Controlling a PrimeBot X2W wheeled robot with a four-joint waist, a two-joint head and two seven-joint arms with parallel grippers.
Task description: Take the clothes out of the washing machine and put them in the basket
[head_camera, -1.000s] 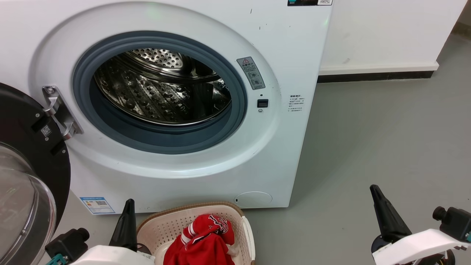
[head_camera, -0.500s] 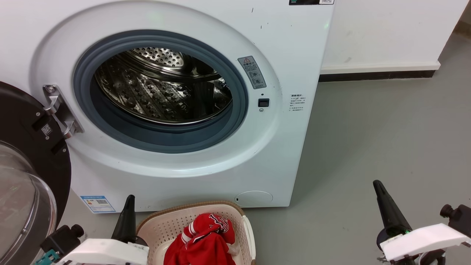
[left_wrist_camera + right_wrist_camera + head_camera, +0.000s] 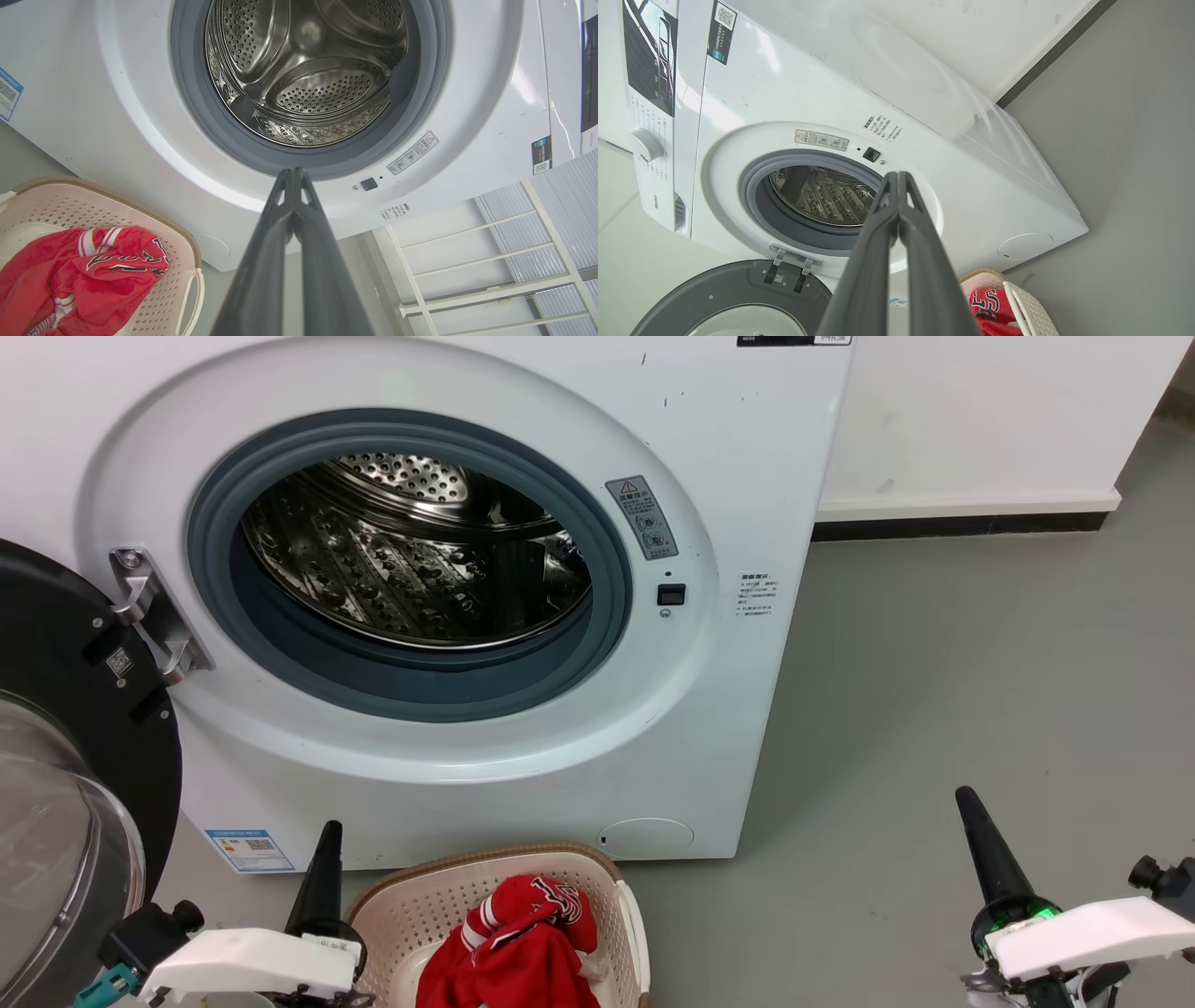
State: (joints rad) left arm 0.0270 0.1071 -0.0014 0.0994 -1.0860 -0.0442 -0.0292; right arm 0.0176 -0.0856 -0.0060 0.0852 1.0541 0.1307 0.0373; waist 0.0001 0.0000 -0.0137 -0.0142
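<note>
Washing machine (image 3: 747, 476): one, white. Its round opening faces me, and the drum's long axis runs straight back from the grey rubber ring (image 3: 597, 644).
Drum (image 3: 411, 560): one. Bare perforated steel shows across its wall and its raised paddles.
Door (image 3: 65, 709): one, black-rimmed glass, swung fully open on my left and hanging from the hinge (image 3: 154, 616).
Basket (image 3: 439, 875): one, cream with a brown rim. It stands on the grey floor (image 3: 934, 691) just in front of the machine's foot, mouth up. The bottom edge of the head view cuts it, so I cannot tell its long axis.
Clothes (image 3: 518, 943): one crumpled red heap inside the basket, with no clear long axis. The lettering lies at the end nearer the machine and the striped trim towards my left. I cannot count the pieces in it.
My left gripper (image 3: 328, 829): fingers pressed together on nothing, pointing at the machine, just left of the basket rim.
My right gripper (image 3: 964, 795): fingers pressed together on nothing, over bare floor, well to the right of the basket.
Grippers: two.
</note>
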